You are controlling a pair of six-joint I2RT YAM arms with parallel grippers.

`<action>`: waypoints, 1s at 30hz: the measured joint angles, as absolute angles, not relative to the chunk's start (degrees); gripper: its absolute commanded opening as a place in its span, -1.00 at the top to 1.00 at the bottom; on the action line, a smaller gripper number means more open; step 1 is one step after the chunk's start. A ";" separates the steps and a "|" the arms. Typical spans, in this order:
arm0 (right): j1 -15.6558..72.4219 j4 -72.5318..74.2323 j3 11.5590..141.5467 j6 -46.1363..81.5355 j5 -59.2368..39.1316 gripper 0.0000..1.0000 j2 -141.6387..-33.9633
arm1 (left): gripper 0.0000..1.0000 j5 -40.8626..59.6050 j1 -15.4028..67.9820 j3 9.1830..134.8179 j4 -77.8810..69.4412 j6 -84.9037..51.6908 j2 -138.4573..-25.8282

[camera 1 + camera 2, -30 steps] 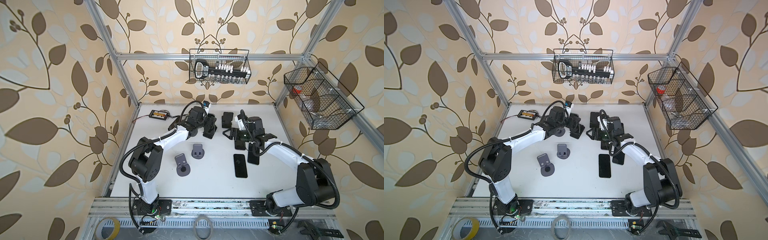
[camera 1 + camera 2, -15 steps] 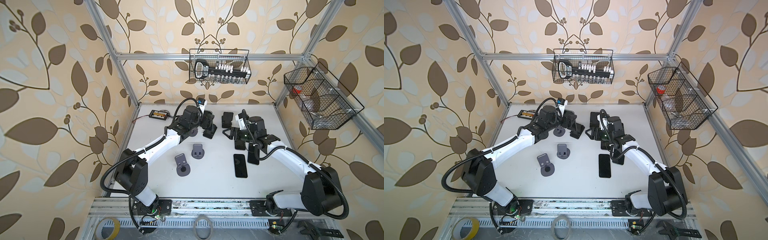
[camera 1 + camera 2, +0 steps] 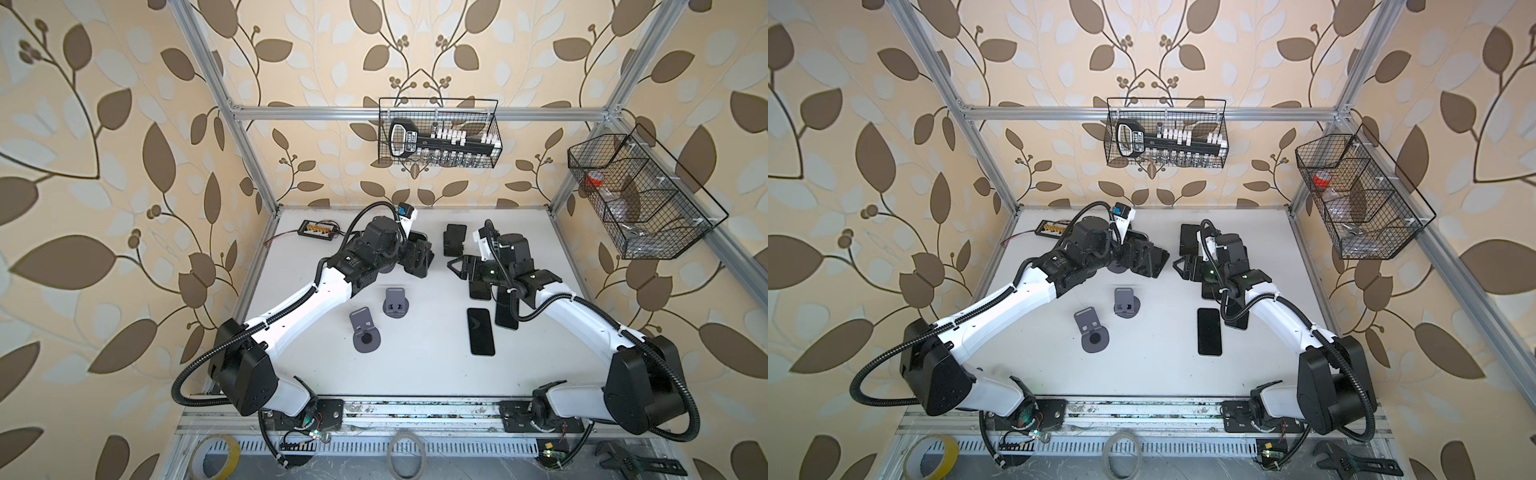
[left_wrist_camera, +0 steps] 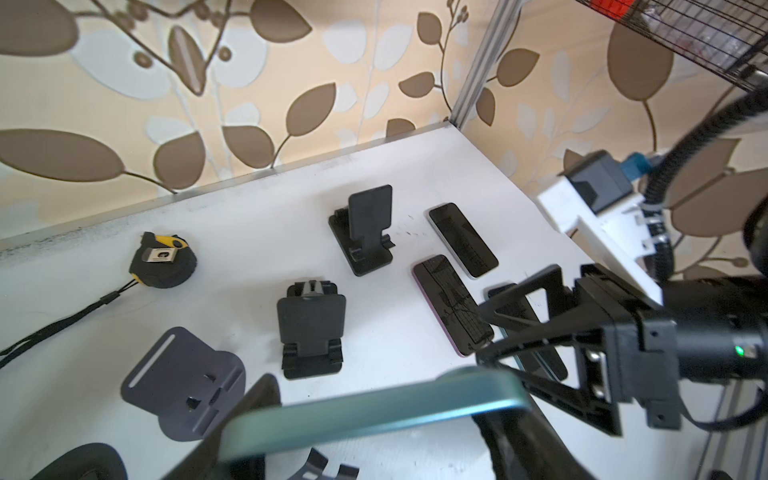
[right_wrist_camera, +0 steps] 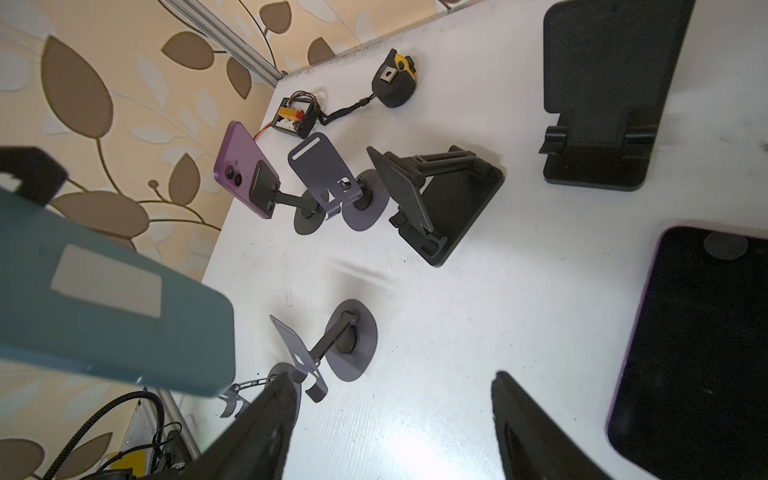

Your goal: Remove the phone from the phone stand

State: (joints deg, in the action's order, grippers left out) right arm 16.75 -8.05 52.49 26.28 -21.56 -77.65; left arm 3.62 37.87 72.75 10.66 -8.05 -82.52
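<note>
left gripper (image 3: 417,259): clamped on the slim teal phone (image 5: 104,291)
teal phone: up in the air, just left of the black flat-base plastic stand (image 3: 455,239)
right gripper (image 5: 395,419): jaws apart, empty, just in front of that stand
purple phone (image 5: 245,170): parked on a round-foot stand (image 5: 308,222), further left

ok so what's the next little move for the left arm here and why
Probably carry the teal phone rightward and down toward the flat phones. The left gripper holds it in the air, those phones already lie on that side, and the open right gripper near them is empty.
</note>
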 measured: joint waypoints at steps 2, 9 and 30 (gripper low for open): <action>16.75 -8.10 52.49 26.26 -21.17 -0.50 -77.62 | 0.88 3.53 38.81 72.79 11.88 -8.05 -82.32; 16.75 -8.29 52.49 26.09 -20.51 -0.49 -77.62 | 0.89 2.61 40.18 72.93 14.63 -8.05 -82.30; 16.75 -8.73 51.11 25.74 -17.89 -0.48 -74.87 | 1.00 1.28 42.22 74.37 16.23 -8.10 -82.30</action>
